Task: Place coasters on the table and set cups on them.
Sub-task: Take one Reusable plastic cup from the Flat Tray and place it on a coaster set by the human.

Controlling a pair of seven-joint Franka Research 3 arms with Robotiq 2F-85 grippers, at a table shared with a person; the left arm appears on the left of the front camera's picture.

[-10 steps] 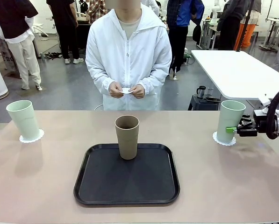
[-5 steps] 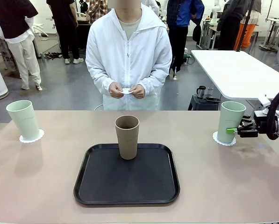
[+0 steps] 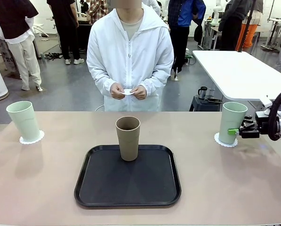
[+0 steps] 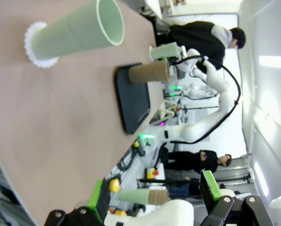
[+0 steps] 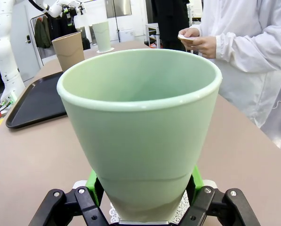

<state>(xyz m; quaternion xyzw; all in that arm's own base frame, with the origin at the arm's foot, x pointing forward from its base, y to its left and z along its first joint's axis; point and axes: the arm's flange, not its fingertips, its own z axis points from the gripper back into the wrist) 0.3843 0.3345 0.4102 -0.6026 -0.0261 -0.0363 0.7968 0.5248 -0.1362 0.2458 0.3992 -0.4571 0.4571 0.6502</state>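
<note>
Your right hand [image 3: 232, 131] is squeezed tight on the right mint cup [image 3: 233, 117], a tall pale green cup with no handle. You see it at the right side of the front view. The hand's green pads [image 5: 94, 181] press low on the cup, one on each side. The cup stands up straight on the right doily [image 3: 223, 141], a small round white paper mat with a lacy edge. The doily lies flat on the big tan table [image 3: 225, 183].

Your left hand [image 4: 154, 190] is spread wide, with nothing between its fingers [image 4: 210, 183]. In its own wrist view the left mint cup [image 4: 79, 33], pale green and tall like the other, sits in the upper left of the picture, well apart from the hand. That cup stands on the left doily [image 4: 36, 47], another white lacy paper mat.

In the middle of the front view a tall brown cup [image 3: 128, 137] stands up straight on a flat black tray with rounded corners [image 3: 98, 188], near the tray's far edge.

At the top middle of the front view, a person in a white jacket [image 3: 129, 52] stands behind the far side of the table. The person's hands [image 3: 116, 91] hold the third doily [image 3: 127, 91], small and white, between them, well apart from the table.
</note>
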